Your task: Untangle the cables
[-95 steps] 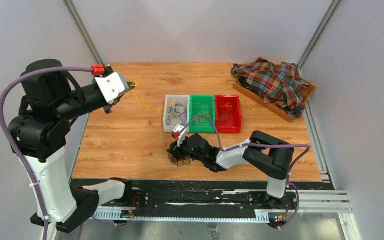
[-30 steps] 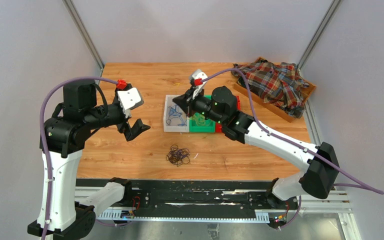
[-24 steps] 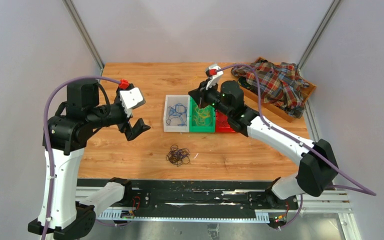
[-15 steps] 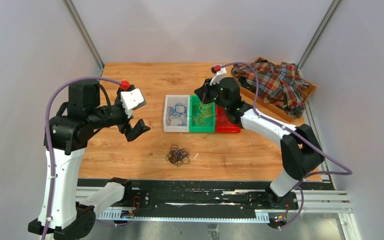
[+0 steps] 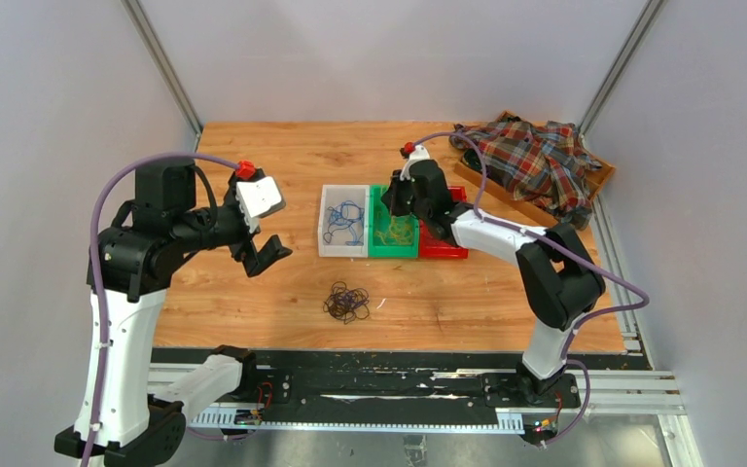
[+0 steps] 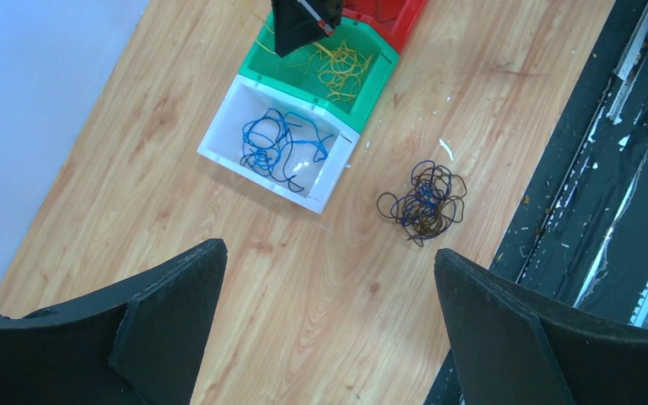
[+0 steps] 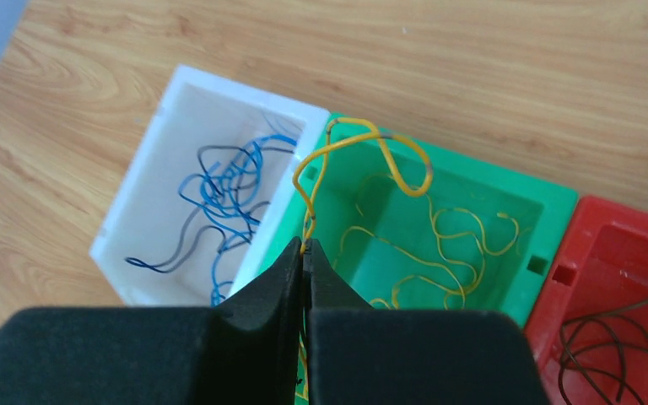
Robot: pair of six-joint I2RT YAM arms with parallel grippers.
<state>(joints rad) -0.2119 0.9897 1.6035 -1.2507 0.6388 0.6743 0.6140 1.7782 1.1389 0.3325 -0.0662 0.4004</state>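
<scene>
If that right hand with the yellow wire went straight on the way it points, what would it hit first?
Most likely the green bin: the right hand, shut on the yellow wire, points down at its edge beside the white bin. Depth is hard to judge.

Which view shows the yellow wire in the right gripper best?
Right wrist view: the yellow wire loops up from the shut right gripper over the green bin. The top view leaves it too thin to see; the left wrist view shows the gripper's dark tip with only bits of the wire beside it.
</scene>
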